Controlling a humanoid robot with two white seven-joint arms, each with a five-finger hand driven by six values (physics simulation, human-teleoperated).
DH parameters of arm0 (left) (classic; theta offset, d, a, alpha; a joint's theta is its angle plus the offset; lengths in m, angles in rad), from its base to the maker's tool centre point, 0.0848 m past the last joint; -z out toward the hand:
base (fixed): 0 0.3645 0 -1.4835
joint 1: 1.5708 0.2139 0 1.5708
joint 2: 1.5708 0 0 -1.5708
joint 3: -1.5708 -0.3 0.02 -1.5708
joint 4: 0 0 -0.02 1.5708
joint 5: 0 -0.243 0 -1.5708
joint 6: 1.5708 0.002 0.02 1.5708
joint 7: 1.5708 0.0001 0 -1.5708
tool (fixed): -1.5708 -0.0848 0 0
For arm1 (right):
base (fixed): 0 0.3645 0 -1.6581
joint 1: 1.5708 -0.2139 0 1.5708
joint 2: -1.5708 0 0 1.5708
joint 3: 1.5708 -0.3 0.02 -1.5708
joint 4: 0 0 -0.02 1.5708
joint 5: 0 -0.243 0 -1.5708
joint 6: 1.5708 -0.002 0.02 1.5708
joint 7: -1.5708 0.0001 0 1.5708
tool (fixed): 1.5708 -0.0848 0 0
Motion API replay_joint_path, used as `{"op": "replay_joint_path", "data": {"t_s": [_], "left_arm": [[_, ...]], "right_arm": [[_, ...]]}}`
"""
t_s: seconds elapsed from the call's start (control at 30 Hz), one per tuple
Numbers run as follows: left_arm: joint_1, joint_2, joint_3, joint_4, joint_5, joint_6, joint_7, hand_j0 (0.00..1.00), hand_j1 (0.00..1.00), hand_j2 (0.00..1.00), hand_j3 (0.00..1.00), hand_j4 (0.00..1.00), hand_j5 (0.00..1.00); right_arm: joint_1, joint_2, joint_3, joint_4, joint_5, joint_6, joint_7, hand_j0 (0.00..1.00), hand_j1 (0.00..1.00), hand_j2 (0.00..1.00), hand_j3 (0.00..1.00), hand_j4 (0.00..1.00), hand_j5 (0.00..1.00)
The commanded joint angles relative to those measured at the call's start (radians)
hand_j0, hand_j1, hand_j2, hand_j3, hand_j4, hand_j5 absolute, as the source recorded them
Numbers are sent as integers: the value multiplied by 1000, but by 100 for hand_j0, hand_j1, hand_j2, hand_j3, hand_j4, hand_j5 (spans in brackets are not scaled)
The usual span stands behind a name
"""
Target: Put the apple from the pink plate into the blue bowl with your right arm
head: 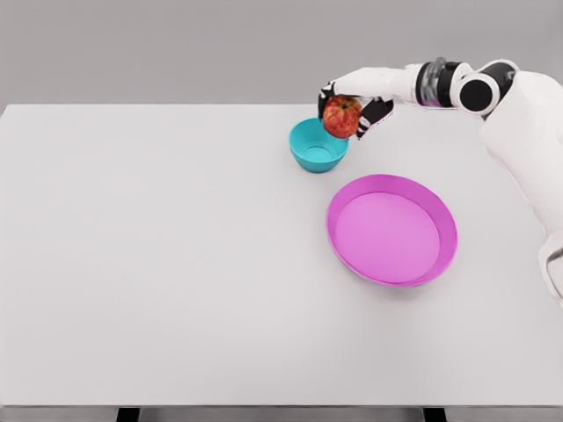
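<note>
Apple [342, 116]: red with yellow-green mottling, round, gripped in the right hand [350, 104], whose dark fingers wrap it from behind and the side. It hangs above the right rim of the blue bowl [317, 148], clear of the table [158, 264]. Pink plate [391, 230] sits near, toward me, holding nothing.

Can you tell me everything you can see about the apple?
The apple is round and red with yellowish patches, and its skin looks a bit glossy. It looks whole. It is off the table, held in the right hand, whose dark fingers wrap around it. It hangs just above the far right rim of the bowl, not inside yet. The plate it came from lies empty, nearer the camera.
</note>
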Motion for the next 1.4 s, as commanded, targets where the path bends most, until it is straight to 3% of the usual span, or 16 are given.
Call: {"op": "replay_joint_path", "data": {"t_s": [0.0, 0.1, 0.73, 0.77, 0.8, 0.83, 1.2, 1.27, 1.33, 1.37], "left_arm": [[0, 0, 0, 0, 0, 0, 0, 100, 100, 100, 100, 100, 100], [0, 0, 0, 0, 1, 0, 0, 100, 100, 100, 100, 100, 100], [0, 0, 0, 0, 0, 0, 0, 100, 100, 100, 100, 100, 100], [0, 0, 0, 0, 0, 0, 0, 100, 100, 100, 100, 100, 100], [0, 0, 0, 0, 0, 1, 0, 100, 100, 100, 100, 100, 100], [0, 0, 0, 0, 0, 0, 0, 100, 100, 100, 100, 100, 100], [0, 0, 0, 0, 1, 1, 0, 100, 100, 100, 100, 100, 100], [0, 0, 0, 0, 0, 0, 0, 100, 100, 100, 100, 100, 100], [0, 0, 0, 0, 0, 0, 0, 100, 100, 100, 100, 100, 100], [0, 0, 0, 0, 0, 0, 0, 100, 100, 100, 100, 100, 100]], "right_arm": [[0, 29, -1, 29, 17, 7, 0, 39, 39, 39, 39, 39, 39], [-17, 67, -1, 86, 37, 7, 0, 39, 39, 39, 39, 39, 39], [-52, 132, 8, 160, 69, 7, 0, 44, 44, 44, 44, 44, 44], [-54, 132, 8, 161, 69, 14, 0, 50, 50, 50, 50, 50, 50], [-55, 133, 8, 164, 69, 50, 0, 93, 93, 93, 93, 93, 93], [-55, 133, 8, 163, 69, 77, 0, 100, 100, 100, 100, 100, 100], [-74, 133, 5, 147, 71, 71, 0, 100, 100, 100, 100, 100, 100], [-83, 112, -3, 92, 63, 56, 0, 100, 100, 100, 100, 100, 100], [-68, 0, -49, -23, 49, -10, 0, 100, 100, 100, 100, 100, 100], [-58, -19, -93, -58, 34, -10, 0, 100, 100, 100, 100, 100, 100]]}}
